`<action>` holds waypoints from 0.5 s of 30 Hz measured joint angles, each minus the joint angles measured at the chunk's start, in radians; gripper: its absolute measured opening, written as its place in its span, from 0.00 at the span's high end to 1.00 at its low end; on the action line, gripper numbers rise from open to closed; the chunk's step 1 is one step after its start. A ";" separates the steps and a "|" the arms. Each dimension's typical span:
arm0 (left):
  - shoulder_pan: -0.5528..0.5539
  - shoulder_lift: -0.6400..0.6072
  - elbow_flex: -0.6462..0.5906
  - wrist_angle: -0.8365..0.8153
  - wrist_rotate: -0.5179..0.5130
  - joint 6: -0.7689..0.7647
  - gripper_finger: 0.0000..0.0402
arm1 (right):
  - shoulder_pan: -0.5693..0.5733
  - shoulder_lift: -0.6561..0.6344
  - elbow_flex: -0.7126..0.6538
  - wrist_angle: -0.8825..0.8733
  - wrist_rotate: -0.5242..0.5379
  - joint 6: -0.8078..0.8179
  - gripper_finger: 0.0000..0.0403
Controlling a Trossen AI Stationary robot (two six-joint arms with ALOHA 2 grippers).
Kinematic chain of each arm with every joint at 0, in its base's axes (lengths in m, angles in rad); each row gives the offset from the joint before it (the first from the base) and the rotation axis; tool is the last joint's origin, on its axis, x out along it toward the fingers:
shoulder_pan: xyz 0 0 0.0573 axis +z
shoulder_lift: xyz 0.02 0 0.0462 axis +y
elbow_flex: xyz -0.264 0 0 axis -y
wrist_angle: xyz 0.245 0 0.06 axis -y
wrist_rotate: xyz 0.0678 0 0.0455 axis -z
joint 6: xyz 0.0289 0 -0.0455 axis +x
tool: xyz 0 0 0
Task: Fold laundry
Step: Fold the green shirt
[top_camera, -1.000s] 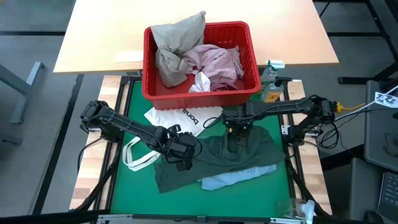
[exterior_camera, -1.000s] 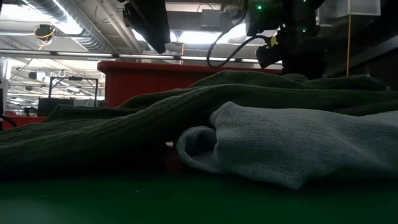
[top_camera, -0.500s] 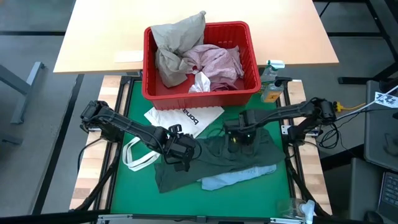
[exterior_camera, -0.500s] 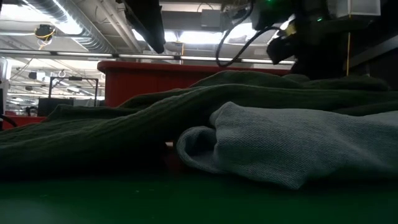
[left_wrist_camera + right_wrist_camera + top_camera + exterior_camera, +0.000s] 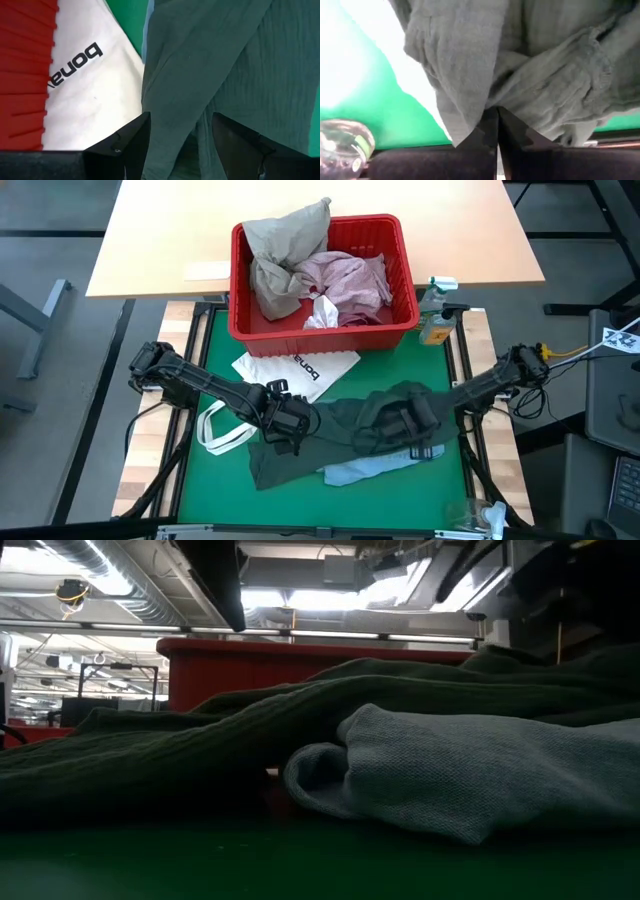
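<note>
A dark grey-green garment (image 5: 340, 430) lies spread on the green mat, partly over a light blue piece (image 5: 370, 472) near the front edge. My right gripper (image 5: 403, 423) is above the garment's right half, shut on bunched cloth (image 5: 520, 65). My left gripper (image 5: 285, 428) hovers open at the garment's left end. In the left wrist view its fingers stand on either side of a ridge of the cloth (image 5: 180, 100). Beige and pink garments and a small white piece fill the red basket (image 5: 320, 332). In the low view the green garment (image 5: 200, 730) is draped over the blue one (image 5: 480, 770). My right gripper pinches a gathered fold of the dark garment (image 5: 495, 102) between its two fingers, coming from above and pointing down. The cloth puckers toward the fingertips and the rest lies on the mat. My left gripper: whether its open fingers (image 5: 132, 142) touch the cloth, I cannot tell.
A white tote bag (image 5: 290, 370) with black lettering lies between the basket and the garment, its loop handles toward the left. A spray bottle (image 5: 435, 320) stands at the basket's right. A clear bottle (image 5: 480, 515) lies at the mat's near right corner.
My right gripper has shut on the garment's far edge and swung toward the near right. It has dragged that edge over the garment, so the cloth is now bunched and folded on itself there. The garment's left part has stayed put.
</note>
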 joint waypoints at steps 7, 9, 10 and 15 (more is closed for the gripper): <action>0.000 0.000 0.000 0.006 0.000 -0.021 0.49 | 0.120 0.000 0.000 0.001 0.046 0.205 0.99; 0.000 0.002 0.000 0.014 0.000 -0.023 0.49 | 0.149 0.000 0.000 0.000 0.076 0.277 0.99; 0.000 0.003 0.000 0.020 0.000 -0.023 0.49 | 0.164 0.000 0.000 0.000 0.091 0.311 0.99; -0.006 0.016 0.000 0.051 -0.005 -0.023 0.49 | 0.220 0.000 0.000 0.013 0.104 0.411 0.99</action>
